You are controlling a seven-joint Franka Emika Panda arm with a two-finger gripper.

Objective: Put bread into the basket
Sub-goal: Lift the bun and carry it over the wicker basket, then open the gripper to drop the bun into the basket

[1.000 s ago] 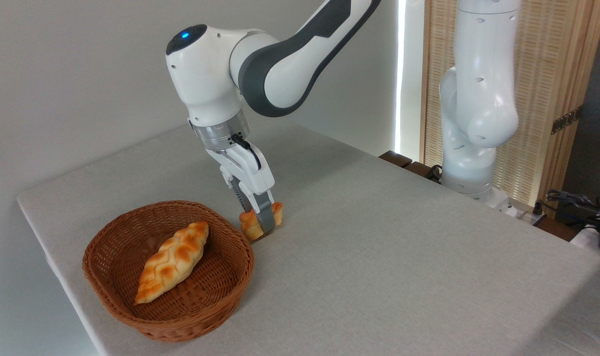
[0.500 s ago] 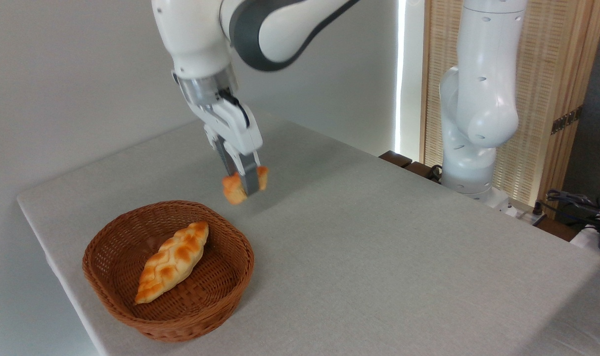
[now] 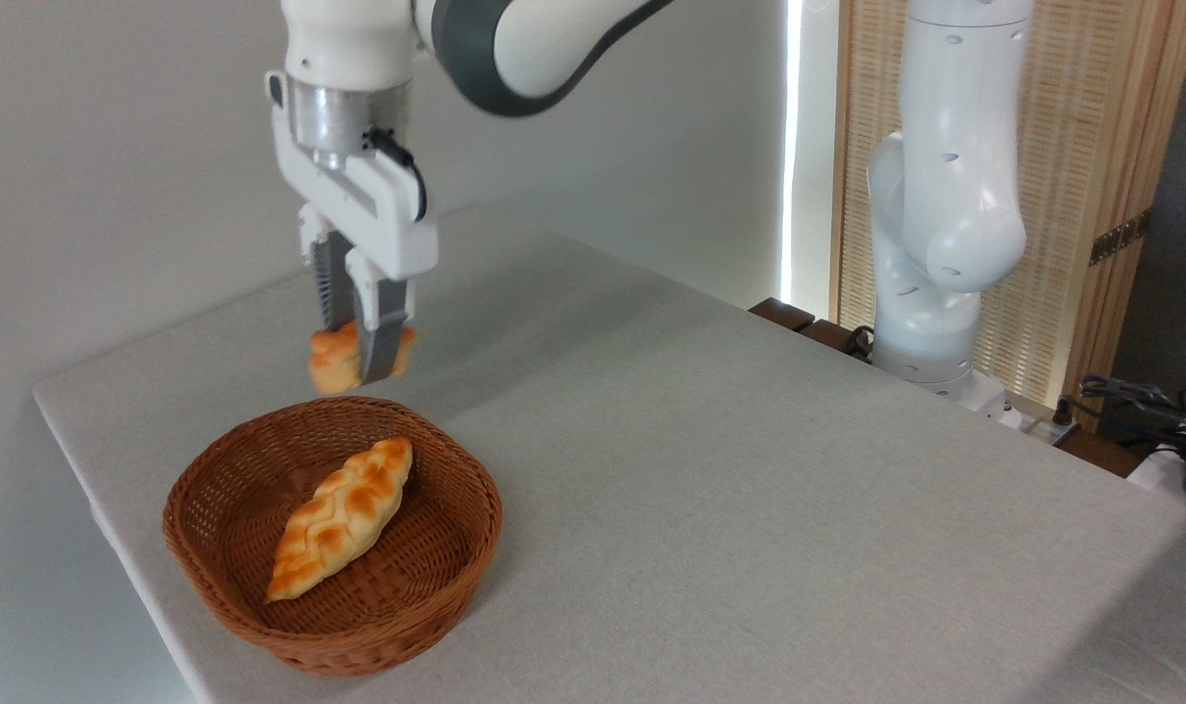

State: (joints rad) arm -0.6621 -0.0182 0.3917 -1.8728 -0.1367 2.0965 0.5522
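End effector [image 3: 361, 357]: you had it clamped on the bread, fingers pointing down.
Bread [image 3: 332, 358]: it hung in the air above the far rim of the basket.
Basket [image 3: 412, 616]: it sat on the desk [image 3: 749, 508] and held a braided loaf [image 3: 340, 514].

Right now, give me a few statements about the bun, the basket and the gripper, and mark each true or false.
1. The gripper holds the bun in the air. True.
2. The basket is empty. False: a braided loaf lies in it.
3. The bun rests on the table. False: it hangs above the basket's far rim.
4. The basket stands near the table's left corner. True.
5. The gripper is open. False: it is shut on the bun.
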